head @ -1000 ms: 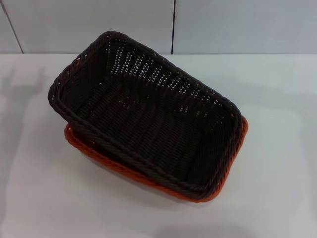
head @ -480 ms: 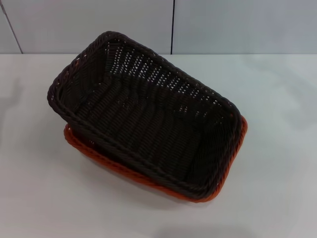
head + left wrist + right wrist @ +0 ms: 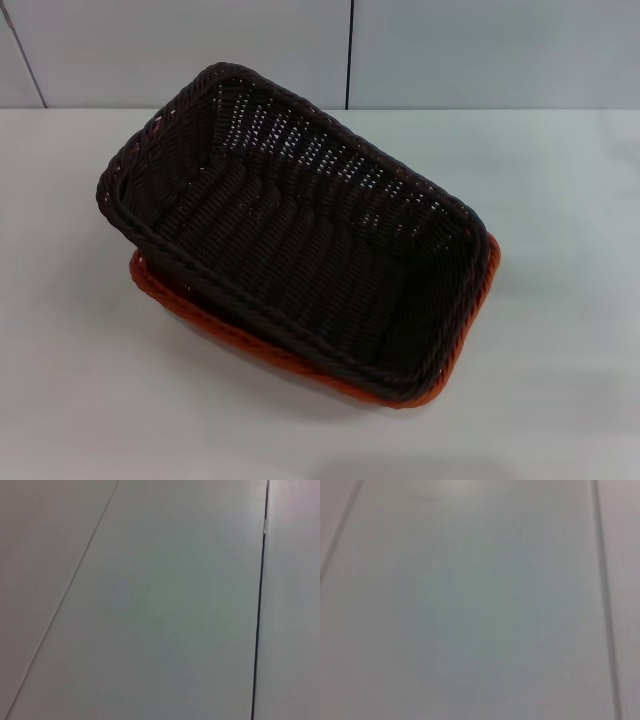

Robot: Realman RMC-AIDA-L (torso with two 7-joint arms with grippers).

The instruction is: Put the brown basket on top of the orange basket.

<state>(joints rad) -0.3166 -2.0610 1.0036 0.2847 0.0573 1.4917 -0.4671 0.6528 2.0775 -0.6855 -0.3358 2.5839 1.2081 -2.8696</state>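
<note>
The dark brown basket (image 3: 300, 240) sits nested on top of the orange basket (image 3: 175, 300) in the middle of the white table in the head view. It lies turned slightly askew, so the orange rim shows along the near side and at the right corner (image 3: 490, 262). The brown basket is empty. Neither gripper shows in any view. Both wrist views show only plain pale panels with thin seams.
The white table (image 3: 80, 400) spreads around the stacked baskets on all sides. A pale panelled wall (image 3: 450, 50) with a dark vertical seam stands behind the table's far edge.
A faint shadow on the table at the far left has faded away across the frames. The baskets have not moved.
</note>
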